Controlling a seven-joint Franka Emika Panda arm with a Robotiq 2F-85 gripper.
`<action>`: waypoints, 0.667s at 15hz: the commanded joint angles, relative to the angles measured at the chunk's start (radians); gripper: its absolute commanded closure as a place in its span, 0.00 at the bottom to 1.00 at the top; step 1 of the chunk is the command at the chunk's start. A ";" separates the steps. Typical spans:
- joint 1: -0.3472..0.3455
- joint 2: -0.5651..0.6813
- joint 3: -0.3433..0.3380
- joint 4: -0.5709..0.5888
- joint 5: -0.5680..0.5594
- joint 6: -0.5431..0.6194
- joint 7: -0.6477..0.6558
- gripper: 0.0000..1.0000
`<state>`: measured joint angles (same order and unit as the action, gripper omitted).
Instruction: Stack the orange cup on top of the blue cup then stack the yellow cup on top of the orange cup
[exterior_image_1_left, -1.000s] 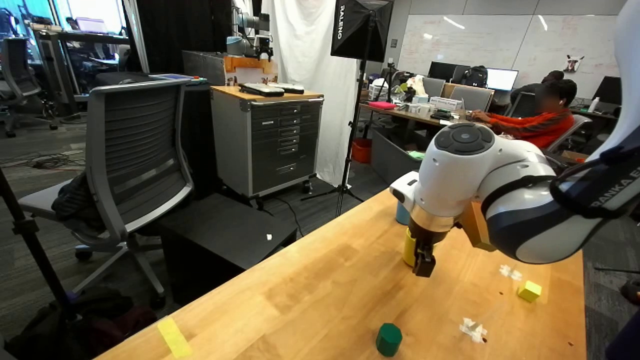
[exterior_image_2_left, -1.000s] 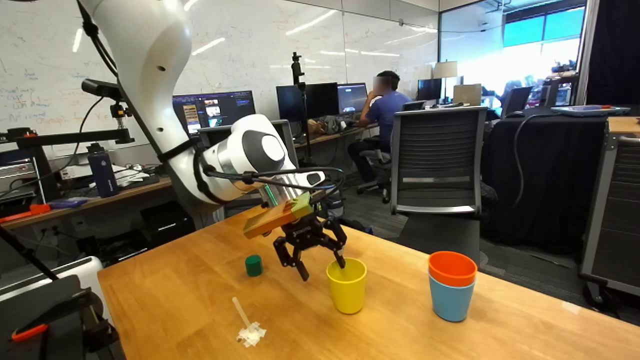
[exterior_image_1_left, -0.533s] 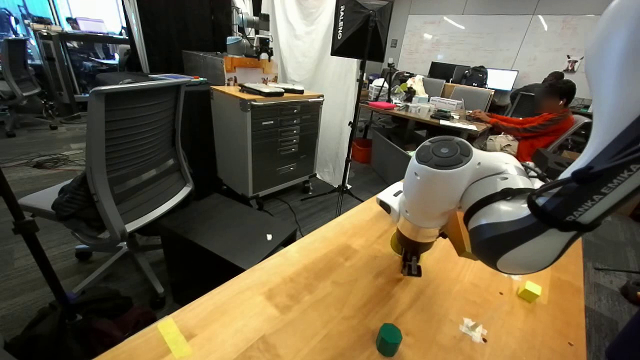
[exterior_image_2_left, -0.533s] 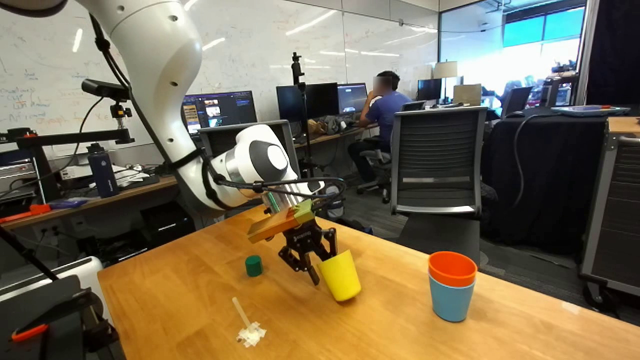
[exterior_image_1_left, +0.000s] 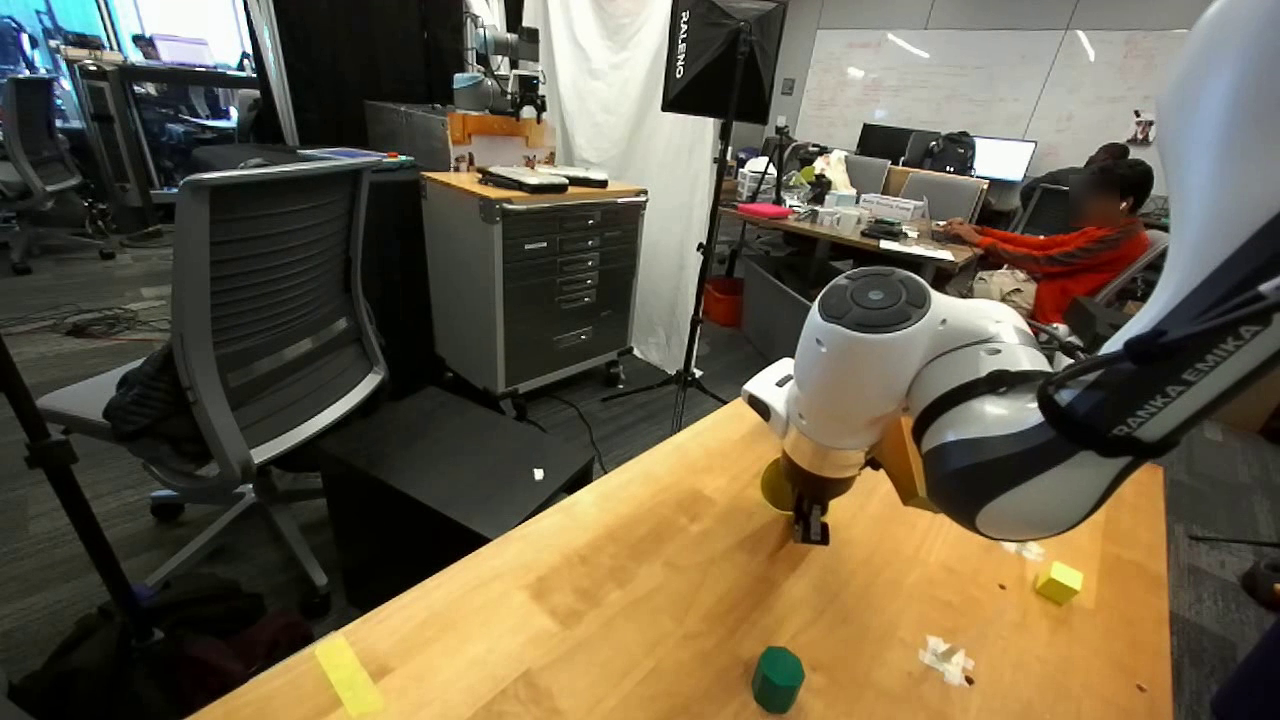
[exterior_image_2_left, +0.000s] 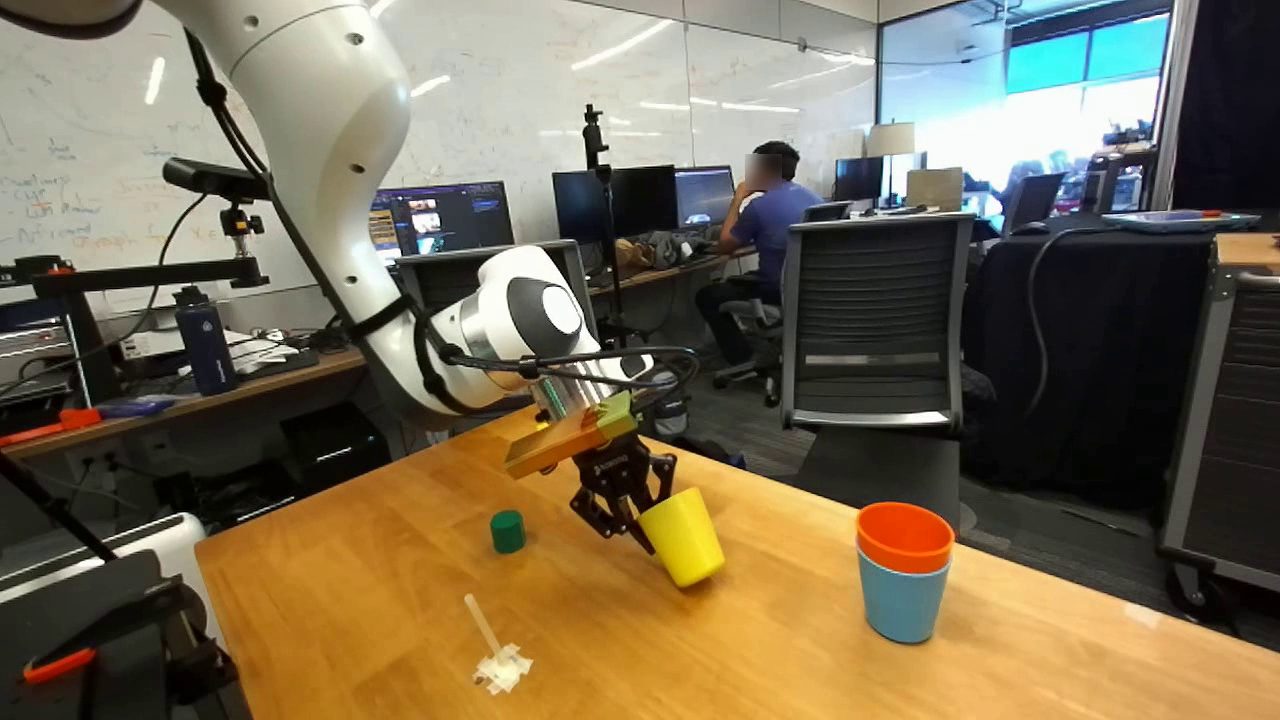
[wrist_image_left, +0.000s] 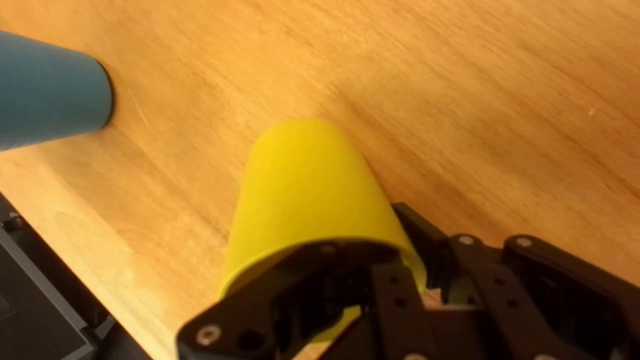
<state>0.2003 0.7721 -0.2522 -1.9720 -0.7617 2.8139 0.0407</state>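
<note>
Arm (exterior_image_2_left: 335, 130) bent down over counter (exterior_image_2_left: 780, 640), tool (exterior_image_2_left: 653, 530) slanted, pinching the yellow cup (exterior_image_2_left: 688, 542) by its wall, one finger inside; cup tilted. Orange cup (exterior_image_2_left: 905, 550) nested upright in blue cup (exterior_image_2_left: 904, 602), apart from the tool. Green cylinder (exterior_image_2_left: 508, 532) and yellow block (exterior_image_1_left: 1059, 582) also on counter.

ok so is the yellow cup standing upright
No, in an exterior view the yellow cup is plainly tilted, unlike the blue cup, which stands upright.

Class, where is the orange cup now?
In an exterior view, the orange cup sits on the right, partly nested in the blue cup, the yellow cup to its left.
</note>
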 joint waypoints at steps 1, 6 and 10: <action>0.022 -0.029 0.002 -0.018 -0.034 0.014 0.016 0.92; 0.103 -0.131 -0.045 -0.108 -0.129 0.075 0.064 0.95; 0.182 -0.220 -0.104 -0.178 -0.245 0.133 0.136 0.95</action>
<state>0.3154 0.6532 -0.2973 -2.0588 -0.9252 2.9060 0.1129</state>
